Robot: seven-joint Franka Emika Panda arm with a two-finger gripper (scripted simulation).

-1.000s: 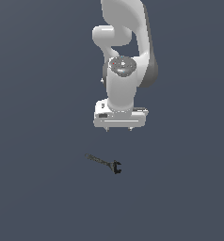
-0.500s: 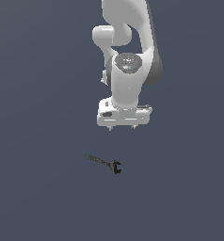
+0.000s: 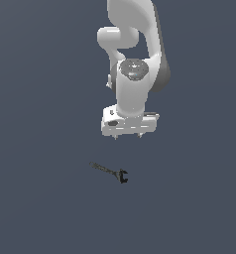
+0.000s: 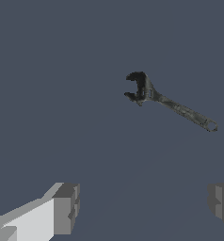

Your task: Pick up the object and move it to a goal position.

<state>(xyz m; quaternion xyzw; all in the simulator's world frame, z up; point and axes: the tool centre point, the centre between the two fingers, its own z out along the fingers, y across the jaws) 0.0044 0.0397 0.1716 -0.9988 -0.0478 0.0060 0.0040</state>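
One wrench (image 3: 111, 172), one claw (image 3: 128, 136), two fingers (image 4: 64, 207).

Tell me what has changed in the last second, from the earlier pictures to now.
The gripper has moved down slightly and toward the exterior view's right, closer to the wrench. Its fingers are spread apart and hold nothing. The wrench has not moved; it lies flat in the same place, untouched.

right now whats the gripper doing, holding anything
Gripper: jaws open, holding nothing; the wrench lies apart from it on the surface.
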